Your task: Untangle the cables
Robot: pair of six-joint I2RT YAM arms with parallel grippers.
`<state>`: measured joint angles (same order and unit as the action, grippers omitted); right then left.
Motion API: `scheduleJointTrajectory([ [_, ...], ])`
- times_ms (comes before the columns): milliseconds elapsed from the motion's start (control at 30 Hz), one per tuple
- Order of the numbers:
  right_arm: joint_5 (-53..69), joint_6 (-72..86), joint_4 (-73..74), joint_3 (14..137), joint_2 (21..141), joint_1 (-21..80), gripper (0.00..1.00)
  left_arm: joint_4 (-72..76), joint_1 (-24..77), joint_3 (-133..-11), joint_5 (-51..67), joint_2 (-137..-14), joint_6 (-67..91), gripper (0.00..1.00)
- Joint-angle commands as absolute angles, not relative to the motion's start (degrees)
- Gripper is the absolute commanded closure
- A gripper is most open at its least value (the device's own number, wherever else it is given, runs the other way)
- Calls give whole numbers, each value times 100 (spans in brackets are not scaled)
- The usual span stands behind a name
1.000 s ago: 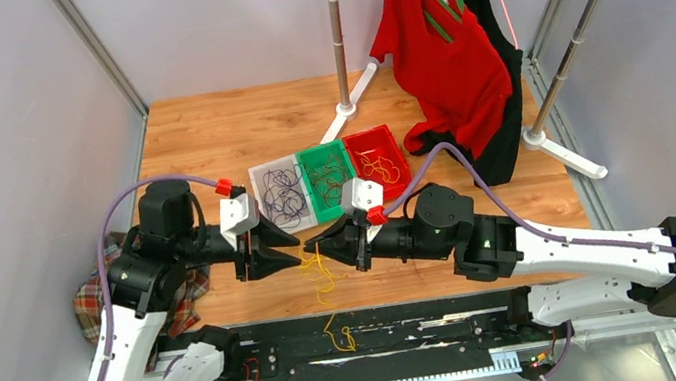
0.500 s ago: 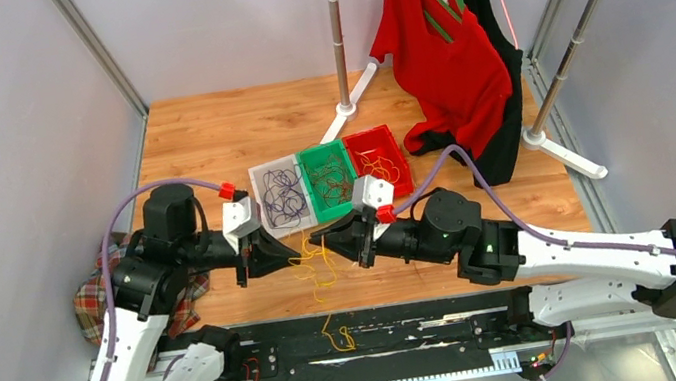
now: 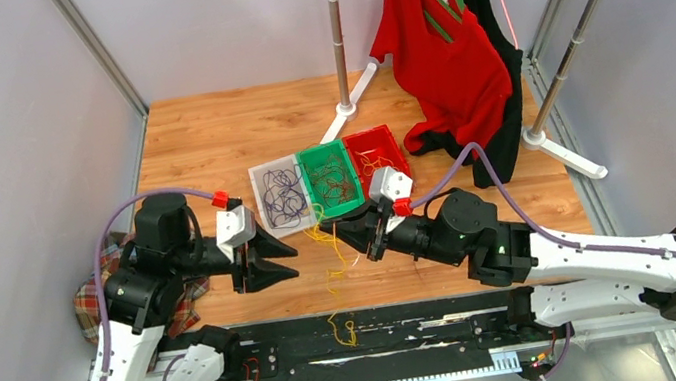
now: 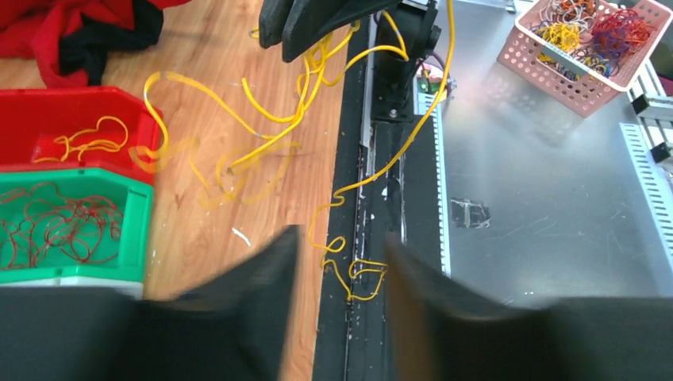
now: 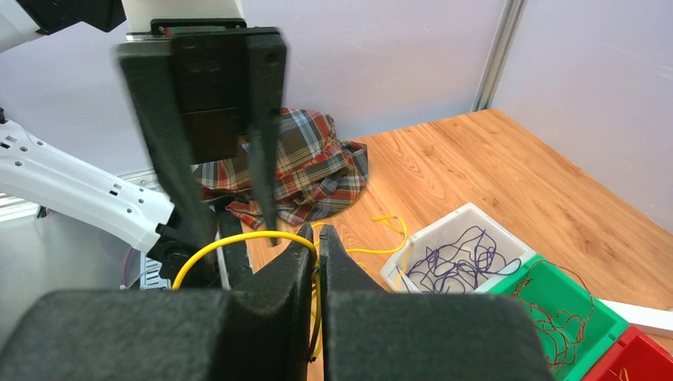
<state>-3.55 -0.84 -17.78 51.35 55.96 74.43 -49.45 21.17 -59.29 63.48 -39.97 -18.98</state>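
Observation:
A bundle of yellow cables [image 3: 328, 251] hangs from my right gripper [image 3: 332, 227], which is shut on them just in front of the bins. In the right wrist view the right gripper [image 5: 317, 232] pinches a yellow cable [image 5: 230, 239] that arcs off to the left. One yellow strand [image 4: 353, 270] trails over the black rail at the table's near edge. My left gripper [image 3: 296, 261] stands open and empty a little to the left of the bundle. In its own view the left gripper [image 4: 341, 238] frames the strand on the rail without touching it.
Three bins sit side by side: a white bin [image 3: 262, 176] of purple cables, a green bin [image 3: 307, 158] of red-brown cables, a red bin [image 3: 395, 148] of yellow cables. A plaid cloth [image 3: 92, 298] lies left. A garment rack with a red shirt [image 3: 445, 53] stands behind. A pink basket [image 4: 530, 49] sits off the table.
My left gripper closed beside the right gripper, then opened. The right gripper moved right and toward the bins, carrying the yellow cables.

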Motion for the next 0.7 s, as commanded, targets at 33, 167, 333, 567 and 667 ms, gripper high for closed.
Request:
scheduleJointTrajectory([
  [33, -370, 43, -1943, 5113, 5566, 7383, 99, -4920, 2151, -6121, 6326, -4022, -2104, 34],
  [167, -292, 81, -1933, 5165, 5656, 7383, 99, -4922, 2151, -6385, 6110, -4220, -2448, 22],
  [333, -126, 177, -1928, 5297, 5854, 7383, 99, -4923, 2149, -6673, 5866, -4417, -2914, 21],
  [567, -107, 345, -1982, 5484, 6141, 7383, 99, -4897, 2216, -6483, 5861, -4390, -2960, 35],
  [667, -139, 386, -2055, 5501, 6189, 7383, 99, -4903, 2268, -6233, 5869, -4267, -2900, 50],
])
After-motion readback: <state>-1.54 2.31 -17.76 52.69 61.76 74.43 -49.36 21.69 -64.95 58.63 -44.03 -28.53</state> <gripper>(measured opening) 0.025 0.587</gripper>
